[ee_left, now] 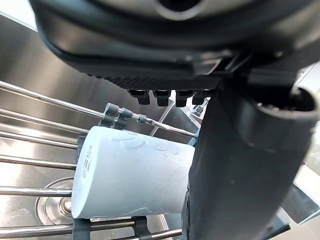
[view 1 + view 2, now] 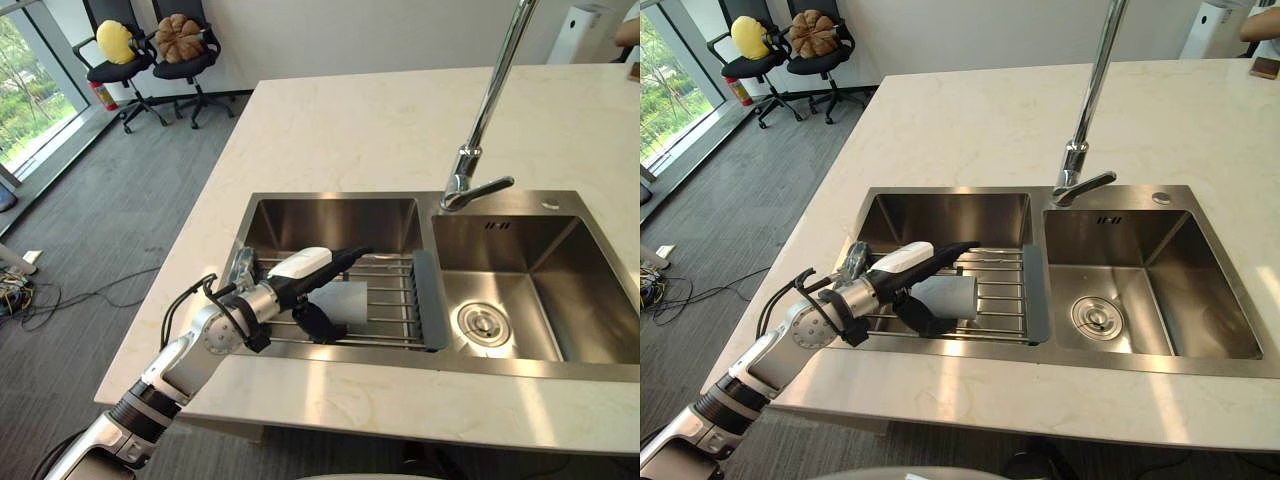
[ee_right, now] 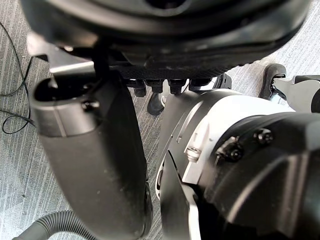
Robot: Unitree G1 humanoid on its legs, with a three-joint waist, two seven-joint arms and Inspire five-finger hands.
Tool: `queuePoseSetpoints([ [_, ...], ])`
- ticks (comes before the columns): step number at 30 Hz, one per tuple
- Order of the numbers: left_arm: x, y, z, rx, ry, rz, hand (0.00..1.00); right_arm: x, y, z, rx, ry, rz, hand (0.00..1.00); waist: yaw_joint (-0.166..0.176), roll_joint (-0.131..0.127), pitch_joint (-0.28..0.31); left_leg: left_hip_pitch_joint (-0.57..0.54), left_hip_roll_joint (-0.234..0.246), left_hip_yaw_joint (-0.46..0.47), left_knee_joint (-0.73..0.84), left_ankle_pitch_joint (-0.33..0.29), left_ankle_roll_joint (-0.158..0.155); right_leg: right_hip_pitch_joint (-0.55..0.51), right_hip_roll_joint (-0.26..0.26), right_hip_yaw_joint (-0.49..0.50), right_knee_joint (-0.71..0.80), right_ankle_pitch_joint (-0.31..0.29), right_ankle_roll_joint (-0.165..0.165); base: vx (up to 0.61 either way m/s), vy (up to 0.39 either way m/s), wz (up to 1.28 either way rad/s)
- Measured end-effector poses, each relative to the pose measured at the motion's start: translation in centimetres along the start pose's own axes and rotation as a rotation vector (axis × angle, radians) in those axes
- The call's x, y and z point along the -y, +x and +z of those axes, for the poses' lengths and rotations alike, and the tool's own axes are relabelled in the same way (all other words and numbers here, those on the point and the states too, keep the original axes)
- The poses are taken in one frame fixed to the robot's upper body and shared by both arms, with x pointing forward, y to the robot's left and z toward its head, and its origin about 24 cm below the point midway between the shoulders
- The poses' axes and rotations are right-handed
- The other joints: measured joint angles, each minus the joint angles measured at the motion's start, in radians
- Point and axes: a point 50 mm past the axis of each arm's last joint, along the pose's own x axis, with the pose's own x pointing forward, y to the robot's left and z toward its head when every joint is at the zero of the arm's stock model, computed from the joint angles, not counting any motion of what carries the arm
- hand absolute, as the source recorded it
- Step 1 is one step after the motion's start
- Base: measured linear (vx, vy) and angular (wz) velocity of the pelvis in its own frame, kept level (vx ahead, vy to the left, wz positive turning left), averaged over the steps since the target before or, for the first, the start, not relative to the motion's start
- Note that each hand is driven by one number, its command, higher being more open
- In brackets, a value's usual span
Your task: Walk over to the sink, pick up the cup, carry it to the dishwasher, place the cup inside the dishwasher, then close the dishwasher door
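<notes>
Currently the left hand (image 2: 296,280) is open, straddling the white cup (image 2: 350,300), which lies on its side across the sink rack (image 2: 392,292); no grip yet.

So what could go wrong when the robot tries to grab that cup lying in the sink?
1. The cup lies on its side on the wire rack. It is round, so it might roll away if the left hand, open around it, squeezes off-centre.
2. The rack sits over the sink basin. If the cup slips from the hand, it could tumble off the rack's edge and down into the basin.
</notes>
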Motion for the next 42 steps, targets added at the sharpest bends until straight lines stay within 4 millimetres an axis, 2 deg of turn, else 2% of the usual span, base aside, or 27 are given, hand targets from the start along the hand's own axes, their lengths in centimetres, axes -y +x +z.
queuePoseSetpoints([
  [12,0.0,-0.1,-0.2,-0.005,-0.037,-0.097,1.00,-0.1,0.0,0.0,0.000,-0.011,0.003,1.00,-0.015,0.001,-0.001,0.002,0.001,0.001,-0.001,0.000,0.000,0.000,0.000,0.000,-0.001,0.000,0.000,-0.04,-0.030,0.00],
  [19,-0.5,0.1,-1.1,-0.049,-0.089,-0.189,1.00,-0.2,0.1,0.1,-0.001,-0.011,0.000,1.00,-0.018,0.001,-0.001,0.004,0.001,0.002,-0.001,0.000,0.000,0.002,0.000,0.001,-0.001,0.000,0.001,-0.02,-0.012,0.00],
  [33,-1.2,0.7,-1.5,-0.072,-0.090,-0.238,1.00,0.3,-0.2,-0.2,-0.022,-0.044,-0.008,1.00,-0.024,-0.001,0.001,0.017,0.001,0.025,-0.011,0.000,0.000,-0.003,0.002,0.019,-0.001,0.002,0.001,-0.01,-0.009,-0.03],
  [38,-1.5,0.9,-1.8,-0.083,-0.085,-0.232,1.00,-0.1,-0.1,-0.2,-0.026,-0.069,0.006,1.00,-0.049,-0.003,0.002,0.019,0.001,0.033,-0.014,0.000,-0.001,-0.008,0.004,0.027,-0.001,0.002,0.002,-0.03,-0.028,-0.04],
  [42,-1.5,0.9,-2.5,-0.111,-0.091,-0.226,1.00,-0.1,-0.1,-0.2,-0.026,-0.069,0.008,1.00,-0.052,-0.002,0.002,0.019,0.002,0.044,-0.015,-0.001,-0.002,-0.016,0.007,0.039,-0.001,0.004,0.002,-0.04,-0.034,-0.09],
])
